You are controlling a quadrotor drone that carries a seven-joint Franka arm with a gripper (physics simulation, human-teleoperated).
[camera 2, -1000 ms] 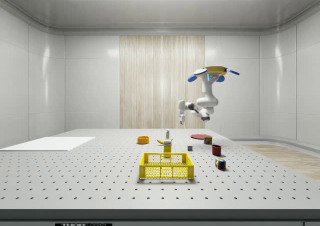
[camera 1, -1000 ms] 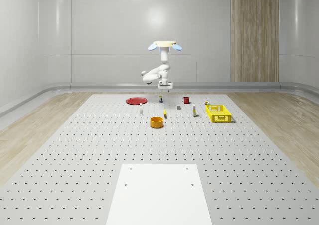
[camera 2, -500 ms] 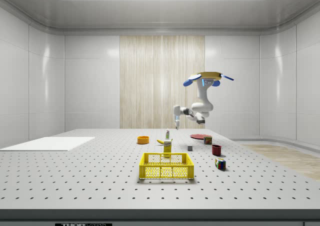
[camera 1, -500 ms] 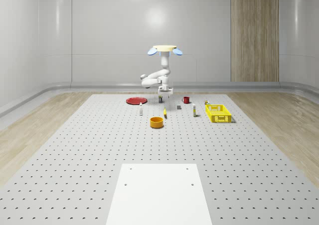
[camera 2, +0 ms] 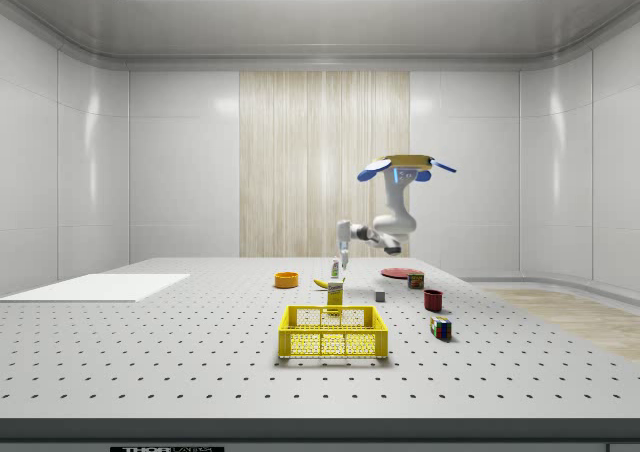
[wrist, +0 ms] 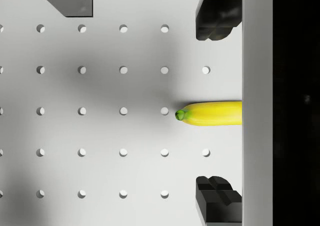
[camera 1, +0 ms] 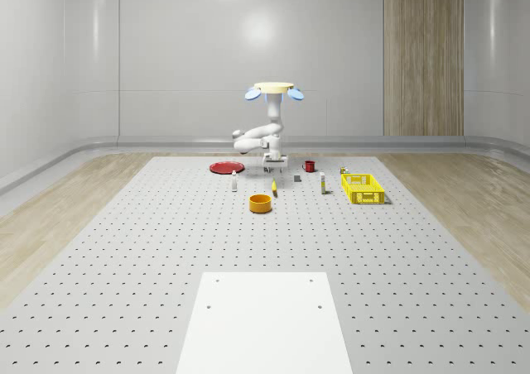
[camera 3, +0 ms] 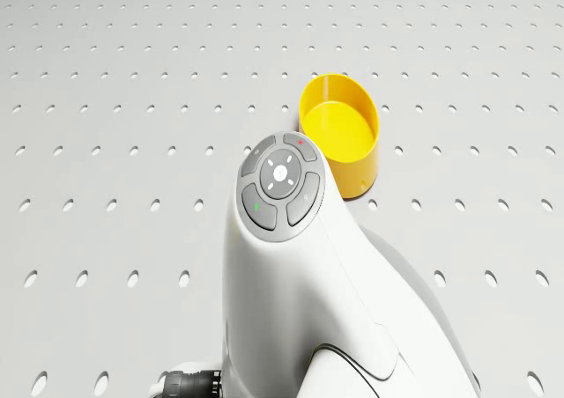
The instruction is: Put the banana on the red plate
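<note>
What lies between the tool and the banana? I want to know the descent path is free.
Nothing: in the wrist view the banana lies on bare perforated table, between the tool's open fingers. The drone hovers above.

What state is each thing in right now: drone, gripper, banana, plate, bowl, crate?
Drone: hovering above the table, near the banana.
Gripper: open, fingers either side of the banana, not touching it.
Banana: lying flat on the table, ungrasped.
Red plate: flat on the table, nothing on it.
Orange bowl: upright, looks empty in the drone view.
Yellow crate: upright on the table; contents cannot be told.
</note>
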